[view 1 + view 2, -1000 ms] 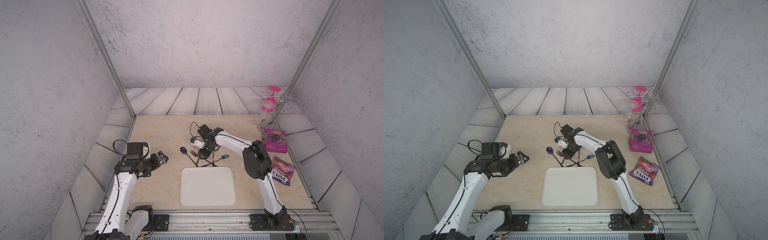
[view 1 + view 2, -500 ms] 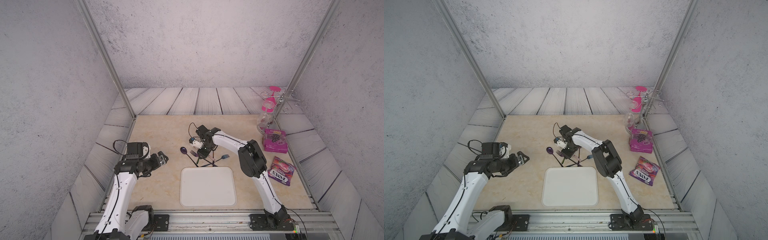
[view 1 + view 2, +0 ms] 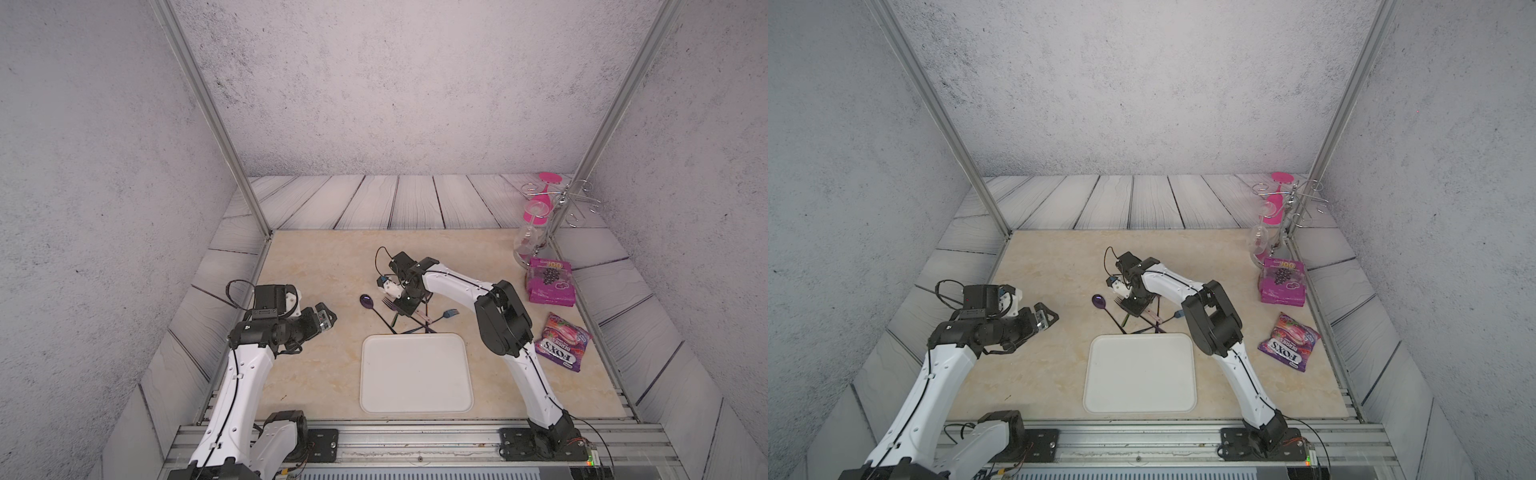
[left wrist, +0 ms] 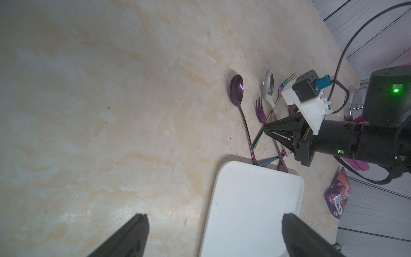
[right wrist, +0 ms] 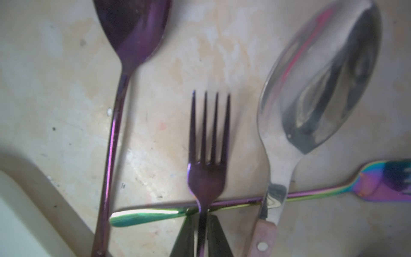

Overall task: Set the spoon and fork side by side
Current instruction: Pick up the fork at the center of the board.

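A purple fork point(image 5: 208, 178) lies on the beige tabletop, its tines point(image 3: 387, 302) pointing away from the white tray. My right gripper point(image 5: 202, 220) is shut on its handle just behind the head, both fingers pressed against it. In both top views the right gripper point(image 3: 401, 309) point(image 3: 1133, 307) is down at the cutlery pile. The purple spoon point(image 3: 366, 301) point(image 5: 133, 33) lies just left of the fork, with a gap between them. The fork's handle crosses over a rainbow fork's handle. My left gripper point(image 4: 213, 220) point(image 3: 328, 320) is open and holds nothing, hovering left of the tray.
A white tray point(image 3: 415, 374) sits in front of the pile, touching several handle ends. A silver spoon point(image 5: 320, 89) with a pink handle, a rainbow fork point(image 5: 378, 182) and a blue fork point(image 3: 451, 312) lie alongside. A pink pack, a candy bag point(image 3: 563, 340) and a glass rack point(image 3: 540, 216) stand right.
My right gripper has closed onto the purple fork's handle, and the right arm has shifted slightly left. The left arm has not moved.
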Available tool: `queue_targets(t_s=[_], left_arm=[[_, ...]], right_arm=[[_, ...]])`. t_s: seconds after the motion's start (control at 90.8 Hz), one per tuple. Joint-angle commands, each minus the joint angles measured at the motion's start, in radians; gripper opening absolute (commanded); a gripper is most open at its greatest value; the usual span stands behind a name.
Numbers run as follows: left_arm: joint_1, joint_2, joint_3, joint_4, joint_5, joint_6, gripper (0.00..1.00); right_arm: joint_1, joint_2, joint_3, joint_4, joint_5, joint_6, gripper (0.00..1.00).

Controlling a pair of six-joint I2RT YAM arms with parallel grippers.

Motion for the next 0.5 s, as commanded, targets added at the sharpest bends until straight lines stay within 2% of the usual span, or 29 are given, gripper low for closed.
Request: queue_targets(t_s=[0.0,0.066,0.286,0.396,0.484], left_arm=[[0.007,-0.019,0.016,-0.016,-0.01,0.013,0.99],[0.006,-0.026,0.021,-0.02,-0.019,0.011,0.99],[0.007,-0.066,0.032,-0.045,-0.057,0.008,0.99],[0.007,-0.089,0.04,-0.057,-0.07,0.008,0.99],[0.007,-0.109,0.048,-0.067,-0.097,0.012,0.99]], right_arm=[[0.009,-0.03,-0.052,0.018,0.049,0.047,0.05],[0.011,-0.052,-0.065,0.037,0.066,0.07,0.0],[0.024,-0.203,-0.104,0.081,0.154,0.175,0.0],[0.048,-0.316,-0.151,0.09,0.192,0.27,0.0],[0.069,-0.397,-0.188,0.052,0.213,0.402,0.0]])
